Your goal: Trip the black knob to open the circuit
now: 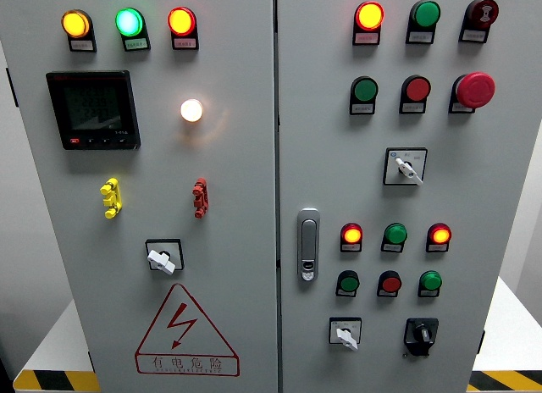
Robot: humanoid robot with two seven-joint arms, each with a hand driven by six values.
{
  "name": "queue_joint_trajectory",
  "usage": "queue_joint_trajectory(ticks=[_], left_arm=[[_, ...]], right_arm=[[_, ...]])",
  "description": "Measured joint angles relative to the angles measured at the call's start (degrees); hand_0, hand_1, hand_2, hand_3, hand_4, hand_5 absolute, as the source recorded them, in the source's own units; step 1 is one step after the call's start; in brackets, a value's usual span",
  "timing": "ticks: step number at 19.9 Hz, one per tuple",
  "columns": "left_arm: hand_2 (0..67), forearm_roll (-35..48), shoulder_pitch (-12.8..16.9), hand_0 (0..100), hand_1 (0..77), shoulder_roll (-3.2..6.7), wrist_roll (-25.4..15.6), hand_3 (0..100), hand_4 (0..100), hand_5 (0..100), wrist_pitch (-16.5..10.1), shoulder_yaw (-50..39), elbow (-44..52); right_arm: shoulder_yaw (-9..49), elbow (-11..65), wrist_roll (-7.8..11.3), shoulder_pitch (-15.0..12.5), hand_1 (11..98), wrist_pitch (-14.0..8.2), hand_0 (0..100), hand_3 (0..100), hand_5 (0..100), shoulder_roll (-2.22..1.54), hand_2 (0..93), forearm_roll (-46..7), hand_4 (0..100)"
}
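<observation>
Grey metal fills the view: an electrical cabinet [246,266] with two doors, split by a vertical seam just right of centre. A silver door handle [308,245] sits on the right door beside that seam, and serves as the landmark.

Below and to the right of the handle, near the bottom edge, is the black knob [421,334], its pointer roughly upright. Between it and the handle's column sits a white rotary switch [345,334]. Right of the handle are two rows of three small round lamps [395,235]; the upper row's outer two glow red. Higher up to the right is a large red mushroom button [475,89].

Left of the handle, on the other door, a red triangular warning sign [185,334] sits low, a black digital meter [92,109] high, and three lit lamps [129,22] in amber, green and red above that.

No robot hand appears in view, so neither one's state can be told.
</observation>
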Motion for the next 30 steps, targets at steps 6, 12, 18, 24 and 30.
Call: queue_joint_trajectory(ticks=[6, 12, 18, 24, 30], left_arm=[[12.7, 0.00, 0.06, 0, 3.8, 0.00, 0.01, 21, 7, 2, 0.00, 0.02, 0.08], [12.7, 0.00, 0.09, 0, 3.7, 0.00, 0.01, 21, 7, 2, 0.00, -0.03, 0.06], [12.7, 0.00, 0.08, 0, 3.8, 0.00, 0.01, 21, 7, 2, 0.00, 0.03, 0.05], [12.7, 0.00, 0.06, 0, 3.7, 0.00, 0.01, 21, 7, 2, 0.00, 0.02, 0.04], [12.7, 0.00, 0.00, 0, 3.8, 0.00, 0.01, 21, 7, 2, 0.00, 0.02, 0.04]], right_arm=[[-0.16, 17.24, -0.21, -0.02, 45.6, -7.55, 64, 30, 45, -0.39, 4.2, -0.78, 26], [-0.13, 28.39, -0.70, 2.83, 46.4, -13.31, 66, 34, 53, -3.04, 4.9, -5.03, 31], [2.77, 32.25, -1.07, 6.76, 46.7, -17.15, 67, 37, 56, -4.50, 5.3, -6.41, 35], [4.72, 37.36, -2.04, 10.09, 48.5, -17.74, 67, 46, 64, -5.83, 5.4, -7.12, 47], [5.17, 40.97, -3.91, 11.75, 48.9, -17.72, 67, 58, 74, -6.02, 5.2, -8.05, 59]])
